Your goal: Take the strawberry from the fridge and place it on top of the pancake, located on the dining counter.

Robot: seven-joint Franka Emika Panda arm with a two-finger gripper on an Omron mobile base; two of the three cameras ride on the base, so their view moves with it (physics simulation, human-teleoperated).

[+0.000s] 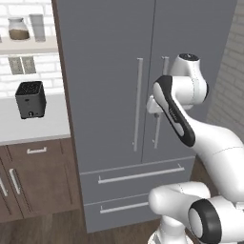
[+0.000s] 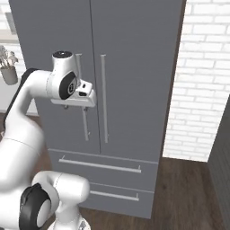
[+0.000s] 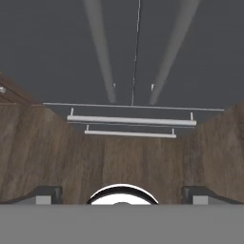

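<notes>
My gripper [image 3: 122,193] points down at the wooden floor [image 3: 119,162], its two finger tips [image 3: 45,194] spread wide with nothing between them. Ahead of it stands the fridge [image 2: 130,81], one tall matte grey unit, shut: two upper doors, two long silver bar handles [image 1: 138,102] beside the centre seam, two lower drawers [image 1: 138,176]. My hand hangs just before those handles. Left of the fridge, one black toaster [image 1: 31,99] sits on a white counter [image 1: 47,126].

We see the fridge [image 1: 109,71] in matte grey with silver handles [image 1: 138,102], a black toaster [image 1: 30,99], brown wood cabinets [image 1: 35,176].
</notes>
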